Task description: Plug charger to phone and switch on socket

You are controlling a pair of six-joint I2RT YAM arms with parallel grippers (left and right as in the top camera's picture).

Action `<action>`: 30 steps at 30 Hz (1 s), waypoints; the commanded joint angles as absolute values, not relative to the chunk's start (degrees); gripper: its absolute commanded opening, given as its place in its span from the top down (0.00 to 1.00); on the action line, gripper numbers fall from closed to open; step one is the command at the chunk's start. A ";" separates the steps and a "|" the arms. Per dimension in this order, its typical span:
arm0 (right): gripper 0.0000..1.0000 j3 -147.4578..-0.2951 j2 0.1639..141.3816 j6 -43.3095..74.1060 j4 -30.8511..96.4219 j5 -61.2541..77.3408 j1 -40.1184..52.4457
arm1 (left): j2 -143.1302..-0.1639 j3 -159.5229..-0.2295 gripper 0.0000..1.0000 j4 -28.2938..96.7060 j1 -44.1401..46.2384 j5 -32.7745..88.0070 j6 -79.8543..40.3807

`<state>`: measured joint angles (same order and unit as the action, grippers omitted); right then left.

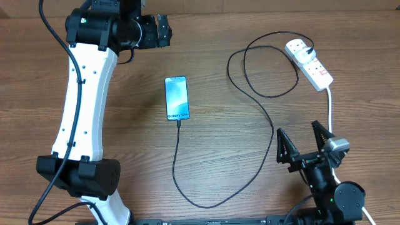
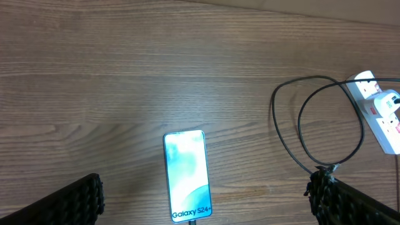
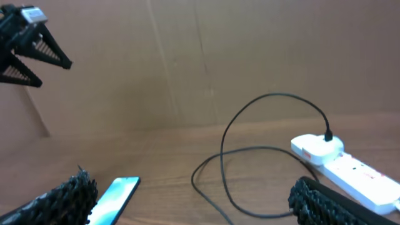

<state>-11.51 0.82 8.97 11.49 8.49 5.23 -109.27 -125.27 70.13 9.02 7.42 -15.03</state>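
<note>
Matt wood-grain table (image 1: 219,162); glossy phone (image 1: 176,97); white plastic socket (image 1: 309,62).

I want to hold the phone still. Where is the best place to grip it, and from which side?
Grip the phone across its two long edges, near the middle, coming straight down from above. It lies flat, screen up, so only the thin long sides offer a hold. Stay off the end with the lettering, where the cable meets it.

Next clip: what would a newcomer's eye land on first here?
The lit blue phone lies mid-table, a black charger cable looping from its near end to the white socket strip at far right. The left gripper, far side, and right gripper, near side, stand open and empty.
</note>
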 commanded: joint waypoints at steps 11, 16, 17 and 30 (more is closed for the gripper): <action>0.00 -2.39 0.16 8.45 -1.17 4.95 4.75 | -109.40 -125.29 0.00 70.04 9.02 7.03 -15.40; 0.00 -0.43 0.16 8.43 -1.98 4.93 4.69 | -109.40 -125.29 0.00 70.04 9.02 7.03 -15.42; 0.00 -0.43 0.16 8.21 -1.65 4.80 4.69 | -109.40 -125.29 0.00 70.06 9.02 7.03 -15.42; 0.00 -0.45 0.16 -2.28 4.62 4.08 4.69 | -109.40 -125.29 0.00 70.04 9.02 7.03 -15.40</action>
